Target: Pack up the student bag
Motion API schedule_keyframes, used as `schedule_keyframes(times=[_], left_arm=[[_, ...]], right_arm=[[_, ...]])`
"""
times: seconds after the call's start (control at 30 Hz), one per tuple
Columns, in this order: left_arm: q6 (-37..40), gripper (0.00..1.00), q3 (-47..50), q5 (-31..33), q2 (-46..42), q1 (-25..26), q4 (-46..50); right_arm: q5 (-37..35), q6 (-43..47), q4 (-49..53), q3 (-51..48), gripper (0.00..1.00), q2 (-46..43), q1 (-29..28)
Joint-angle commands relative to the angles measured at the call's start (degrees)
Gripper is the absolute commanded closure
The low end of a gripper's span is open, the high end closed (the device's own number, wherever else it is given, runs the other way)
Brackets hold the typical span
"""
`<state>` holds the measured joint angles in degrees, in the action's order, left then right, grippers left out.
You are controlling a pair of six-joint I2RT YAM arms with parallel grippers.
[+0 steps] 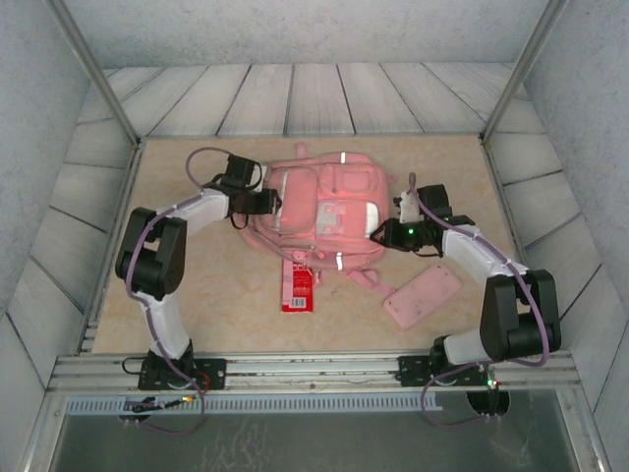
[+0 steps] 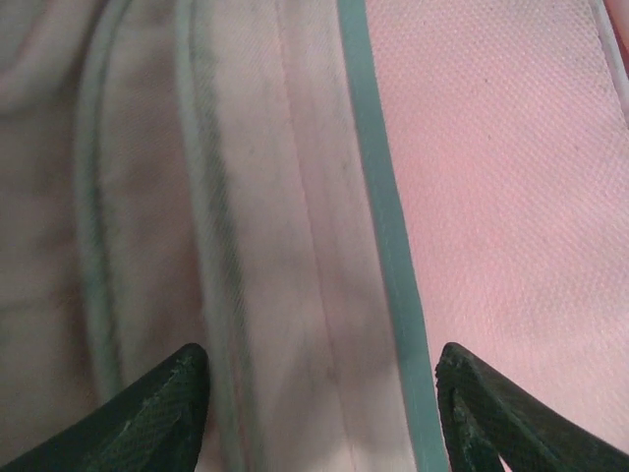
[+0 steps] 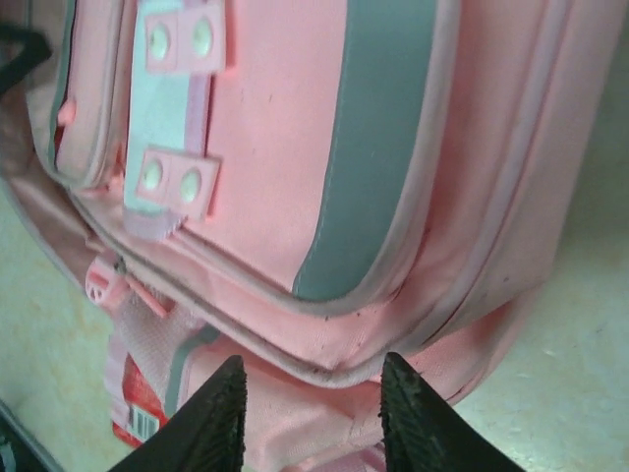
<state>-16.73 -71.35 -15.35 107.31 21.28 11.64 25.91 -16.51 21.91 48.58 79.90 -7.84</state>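
The student bag [image 1: 319,202], a large pink backpack with grey-white strips, lies flat in the middle of the table. My left gripper [image 1: 267,203] is at the bag's left side. In the left wrist view it [image 2: 322,393] is open, and pink fabric with a grey piping line [image 2: 383,197] spans the gap just past the tips. My right gripper [image 1: 385,232] is at the bag's right side. There it [image 3: 313,403] is open too, its dark fingers [image 3: 216,418] apart in front of the lower seam of the bag [image 3: 285,147].
A red packet [image 1: 298,288] sticks out from under the bag's near edge, also showing as a red corner [image 3: 133,408]. A small flat pink case [image 1: 423,296] lies on the table [image 1: 216,295] to the near right. Metal rails [image 1: 314,369] run along the near edge.
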Motion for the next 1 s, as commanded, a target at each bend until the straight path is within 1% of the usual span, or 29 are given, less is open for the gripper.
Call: schedule_keyframes(times=[0.0, 0.07, 0.17, 0.27, 0.4, 0.5, 0.63, 0.73, 0.83, 0.97], left_arm=[[1.06, 0.36, 1.54, 4.59, -5.48, 0.17, 6.54], [0.45, 0.36, 3.03, 4.5, -7.76, 0.17, 7.89], [-0.85, 0.36, 6.07, 1.49, -11.21, 0.38, 7.95], [-2.37, 0.36, 8.57, 0.41, -14.6, 1.81, 8.45], [-5.48, 0.35, 10.76, -0.16, -18.53, 5.72, 8.99], [-9.19, 0.35, 12.82, 0.48, -20.37, 10.48, 6.79], [-15.28, 0.36, 15.66, 1.27, -20.44, 16.69, 1.22], [-17.74, 0.38, 15.29, 3.06, -18.15, 20.42, -0.64], [-19.1, 0.4, 13.89, 4.54, -15.61, 22.42, -0.53], [-21.01, 0.38, 13.38, 9.8, -13.57, 23.13, 1.44]], right_arm=[[-5.43, 1.3, 2.22, 2.69, 0.58, -0.4, -0.08], [-5.26, 2.0, 1.66, 4.21, 0.58, 1.03, 0.0], [-5.08, 2.65, 0.65, 6.84, 0.58, 4.25, 0.01], [-5.78, 2.72, -0.85, 8.8, 0.58, 7.76, 0.0], [-4.33, 2.44, -2.35, 10.37, 0.58, 12.41, 0.03], [-1.11, 2.15, -2.75, 11.15, 0.6, 15.44, 0.03], [4.83, 1.55, -4.51, 10.14, 0.73, 16.5, -0.01], [7.69, 0.9, -5.9, 8.85, 0.82, 15.4, -0.04], [9.16, 0.12, -6.58, 8.08, 0.89, 13.79, -0.03], [11.99, -2.34, -9.47, 6.46, 0.95, 11.46, -0.03]])
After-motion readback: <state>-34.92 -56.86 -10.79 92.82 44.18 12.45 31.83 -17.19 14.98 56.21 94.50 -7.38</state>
